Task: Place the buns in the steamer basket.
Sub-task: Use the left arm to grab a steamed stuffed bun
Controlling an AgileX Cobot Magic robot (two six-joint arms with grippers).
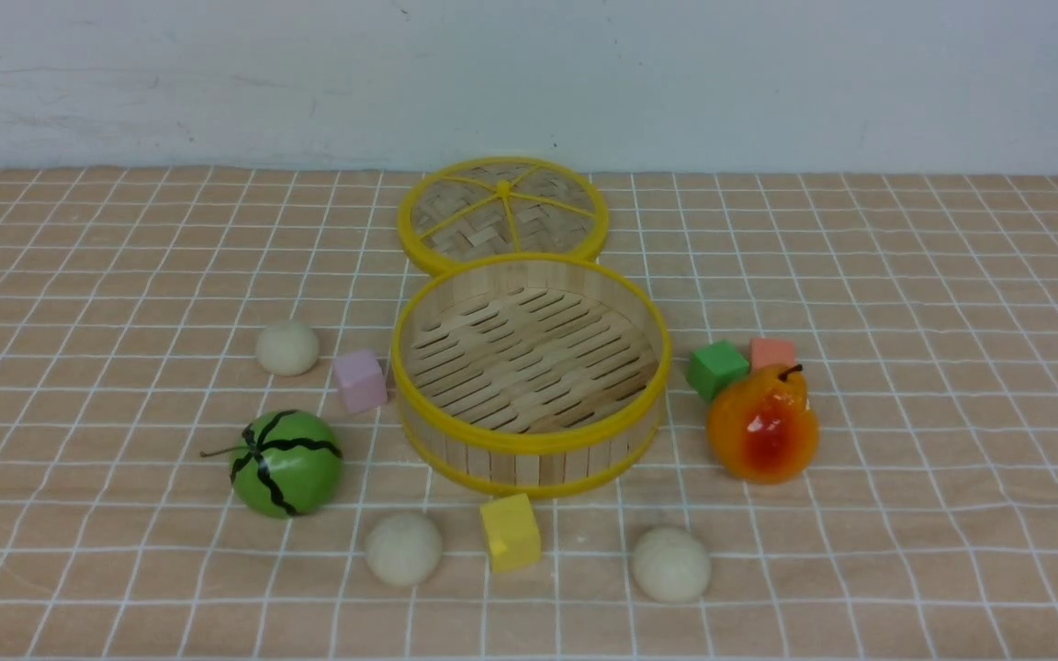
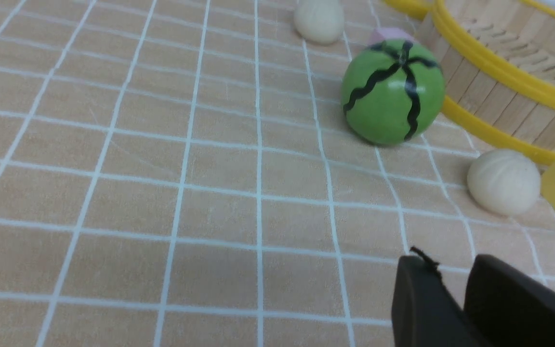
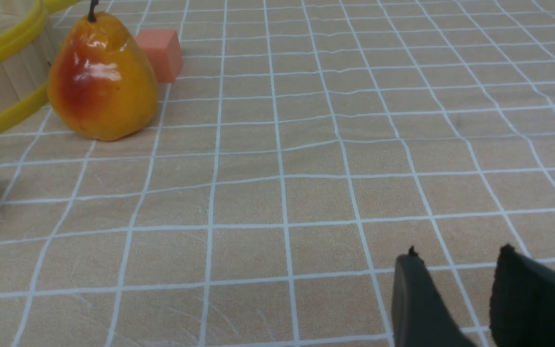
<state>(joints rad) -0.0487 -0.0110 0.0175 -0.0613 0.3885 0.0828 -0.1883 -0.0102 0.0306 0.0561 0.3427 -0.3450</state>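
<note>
Buns untouched; left hand slightly parted, right hand wider; both empty

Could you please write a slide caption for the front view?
Empty steamer basket on checked cloth, three buns waiting outside it, lid behind.

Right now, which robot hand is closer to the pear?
The right gripper. It is on the same side of the basket as the pear, only cloth between. The left gripper is on the basket's other side, near the melon.
</note>
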